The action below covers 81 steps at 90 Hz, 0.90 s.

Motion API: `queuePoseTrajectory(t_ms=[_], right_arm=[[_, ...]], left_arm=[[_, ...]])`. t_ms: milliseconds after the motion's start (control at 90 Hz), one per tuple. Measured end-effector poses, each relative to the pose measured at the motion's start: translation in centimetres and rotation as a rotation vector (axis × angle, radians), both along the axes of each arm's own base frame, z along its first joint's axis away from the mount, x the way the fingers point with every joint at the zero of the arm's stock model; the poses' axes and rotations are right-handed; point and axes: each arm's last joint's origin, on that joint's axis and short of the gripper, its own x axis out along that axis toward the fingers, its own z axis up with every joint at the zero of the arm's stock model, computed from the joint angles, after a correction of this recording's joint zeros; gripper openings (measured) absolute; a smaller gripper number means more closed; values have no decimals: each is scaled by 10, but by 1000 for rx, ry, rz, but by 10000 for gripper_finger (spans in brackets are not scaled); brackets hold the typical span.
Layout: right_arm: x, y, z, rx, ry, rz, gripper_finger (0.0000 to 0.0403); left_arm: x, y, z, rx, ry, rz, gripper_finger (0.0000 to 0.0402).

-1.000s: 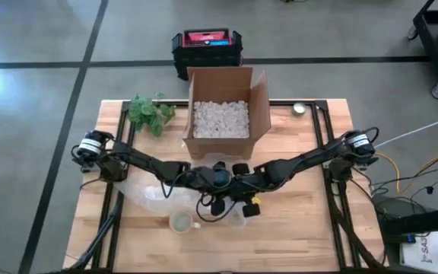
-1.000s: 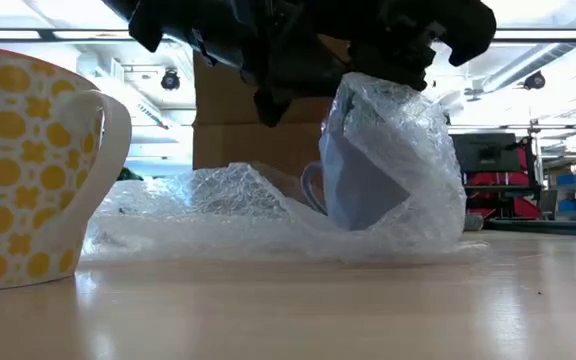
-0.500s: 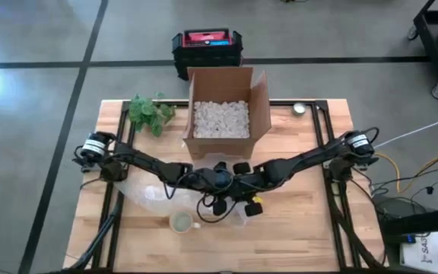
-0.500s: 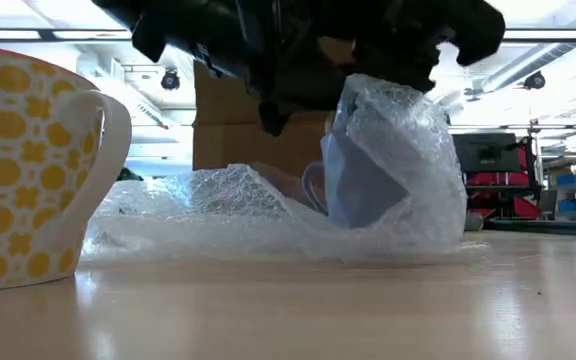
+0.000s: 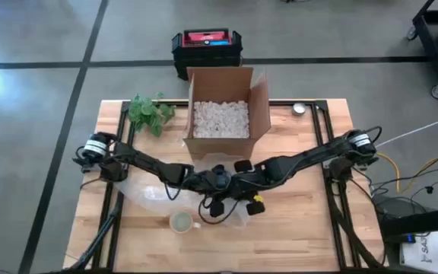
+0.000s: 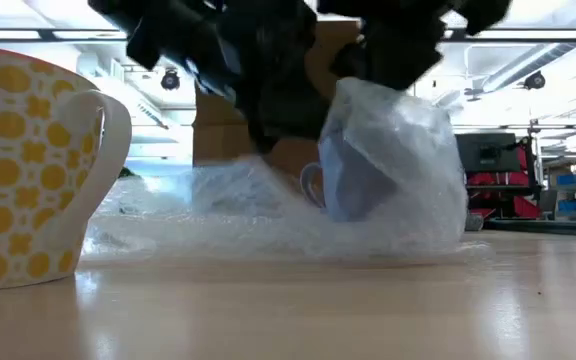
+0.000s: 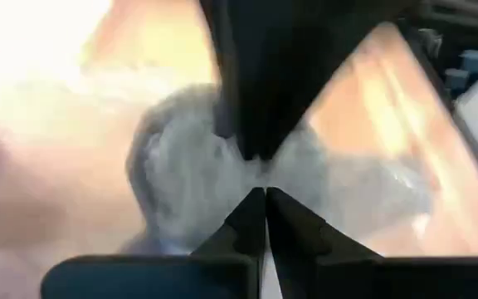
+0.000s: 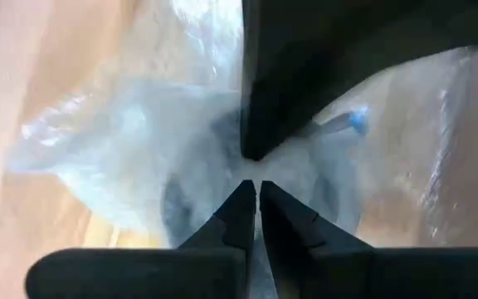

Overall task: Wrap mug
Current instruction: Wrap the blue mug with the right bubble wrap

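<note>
The blue mug (image 6: 353,185) sits near the middle of the bench (image 5: 295,236), a little toward the near edge. It is tucked inside a sheet of clear bubble wrap (image 6: 408,150) that rises up over it like a little tent. The rest of the wrap lies flat on the bench and spreads out to the left.

Both arms meet right above the mug. The left pincer (image 7: 265,203) has its two fingers pressed together, and they pinch the top of the bubble wrap. The right pincer (image 8: 251,195) is pressed together too, and it pinches the wrap from the other side. The two pincers come at the wrap from opposite sides, tips close together.

A second mug, a yellow patterned mug (image 6: 28,165), stands upright on the bench, nearer than the wrapped one and to its left. It is apart from the wrap.

Farther back stands an open cardboard box (image 5: 226,114) full of white packing bits. A green plant (image 5: 149,113) lies to the left of the box. A small round thing (image 5: 299,109) rests on the bench to the right of the box.
</note>
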Motion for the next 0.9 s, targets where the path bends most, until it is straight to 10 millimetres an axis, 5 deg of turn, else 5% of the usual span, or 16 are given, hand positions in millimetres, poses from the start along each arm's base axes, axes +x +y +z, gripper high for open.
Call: queuePoseTrajectory(t_ms=[311,489,700,900], right_arm=[[2,1,0,28,-20,-33,13],[1,0,4,43,-15,-72,69],[0,-1,45,33,-29,-43,144],[-14,-4,79,36,-12,-38,167]], left_arm=[[5,0,5,-25,-96,19,1],[6,0,6,-68,-110,17,1],[5,1,4,-59,-106,14,1],[5,1,3,-57,-105,15,1]])
